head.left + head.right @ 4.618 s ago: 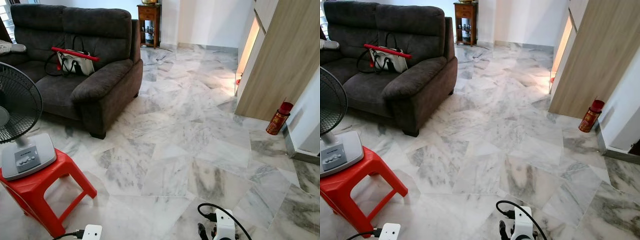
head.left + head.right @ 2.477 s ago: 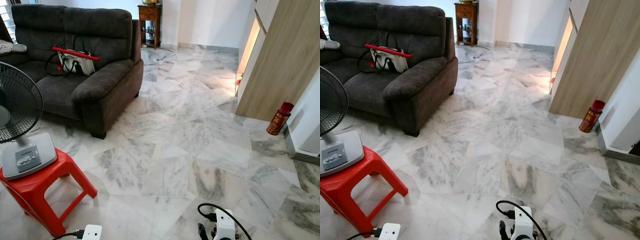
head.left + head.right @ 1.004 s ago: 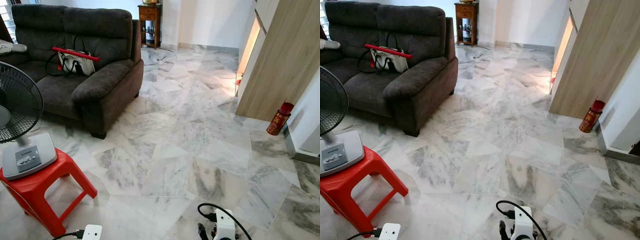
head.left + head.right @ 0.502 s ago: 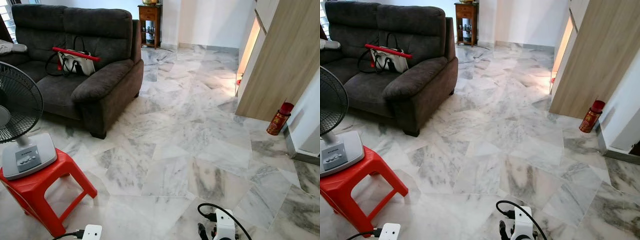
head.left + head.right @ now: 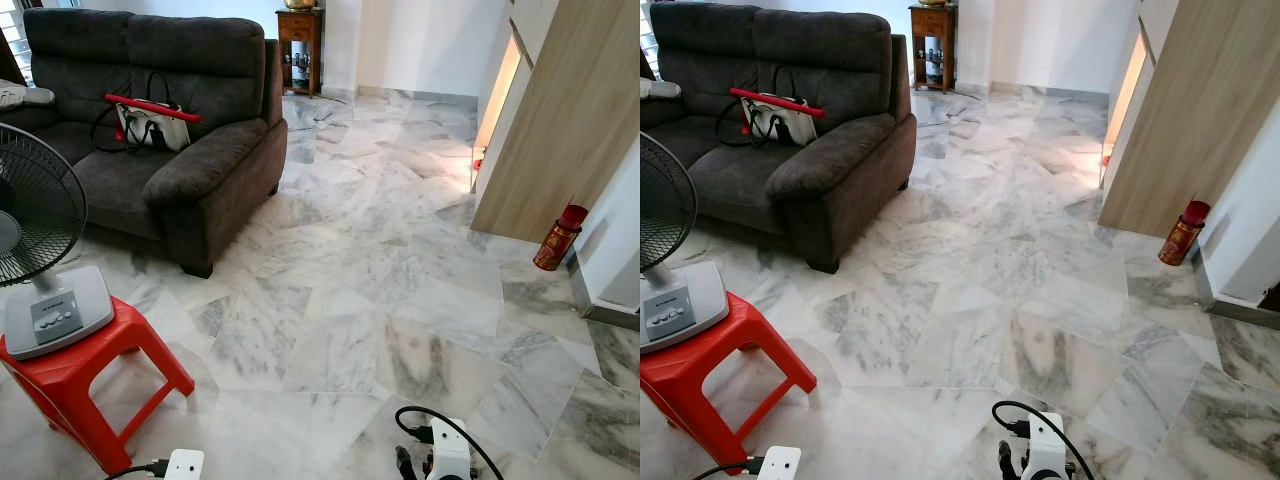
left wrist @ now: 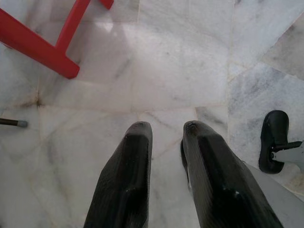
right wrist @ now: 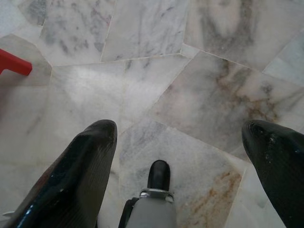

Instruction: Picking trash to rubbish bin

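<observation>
At the lower left of the head view, a grey-based electric fan with a black wire guard (image 5: 40,260) stands on a red plastic stool (image 5: 95,385). Below it, at the bottom edge, the left arm hangs low; the left gripper (image 6: 166,130) points down at the grey-veined white marble floor (image 5: 350,290), its two black fingers (image 6: 128,180) a narrow gap apart with nothing between them, near a leg of the stool.

In the upper left sits a dark grey fabric sofa (image 5: 190,160), and on its seat rests a white handbag with black handles and a red bar (image 5: 150,120). A small brown wooden side table (image 5: 300,45) stands against the wall at top centre.

At the bottom right of centre, the right gripper (image 7: 180,133) also hangs over the floor, fingers spread wide and empty.

A light wooden panel (image 5: 565,110) fills the upper right. Just beyond its foot, at the right edge, is the likely trash: a red and gold cylindrical can (image 5: 556,240) with a darker red top, tilted slightly and standing on the floor against the white wall, well apart from both grippers.
</observation>
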{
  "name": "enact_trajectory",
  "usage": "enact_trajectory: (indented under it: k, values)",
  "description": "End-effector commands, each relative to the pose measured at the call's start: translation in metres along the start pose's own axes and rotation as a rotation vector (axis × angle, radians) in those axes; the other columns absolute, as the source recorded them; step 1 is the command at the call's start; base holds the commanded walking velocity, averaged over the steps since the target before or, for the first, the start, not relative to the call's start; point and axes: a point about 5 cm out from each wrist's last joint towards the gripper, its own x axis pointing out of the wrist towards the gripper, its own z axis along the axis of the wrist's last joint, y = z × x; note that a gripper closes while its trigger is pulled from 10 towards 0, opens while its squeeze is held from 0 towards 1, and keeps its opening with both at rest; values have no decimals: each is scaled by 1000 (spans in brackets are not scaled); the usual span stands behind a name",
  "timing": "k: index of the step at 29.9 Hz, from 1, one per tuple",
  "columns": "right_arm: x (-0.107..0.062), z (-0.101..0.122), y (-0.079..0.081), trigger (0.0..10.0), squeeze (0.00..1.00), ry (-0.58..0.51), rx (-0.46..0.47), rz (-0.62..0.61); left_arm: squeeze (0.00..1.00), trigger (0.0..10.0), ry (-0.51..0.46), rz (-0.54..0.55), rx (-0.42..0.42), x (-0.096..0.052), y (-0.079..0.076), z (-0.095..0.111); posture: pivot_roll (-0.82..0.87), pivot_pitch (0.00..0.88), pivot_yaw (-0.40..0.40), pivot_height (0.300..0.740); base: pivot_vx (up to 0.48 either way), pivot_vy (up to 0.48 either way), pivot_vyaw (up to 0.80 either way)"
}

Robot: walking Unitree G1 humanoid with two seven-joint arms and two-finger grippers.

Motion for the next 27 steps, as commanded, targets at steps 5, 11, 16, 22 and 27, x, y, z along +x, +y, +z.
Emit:
enact_trajectory:
  k: [5,11,16,22,27]
  values:
    - [2,6,7,10000,0,-12,9,25,0,10000,6,14,12,1,1,3,-7,0,-39,740,0,0,0]
    - [2,6,6,10000,0,-2,-9,20,0,10000,-15,20,10,2,2,9,-7,0,-39,740,0,0,0]
    - [2,7,6,10000,0,-16,10,21,0,10000,-14,17,13,2,1,9,-9,0,-38,740,0,0,0]
    - [2,7,6,10000,0,-13,7,23,0,10000,-10,15,15,2,1,7,-9,0,-38,740,0,0,0]
    - [2,6,6,10000,0,-10,3,27,0,10000,-7,16,16,2,0,6,-7,0,-41,740,0,0,0]
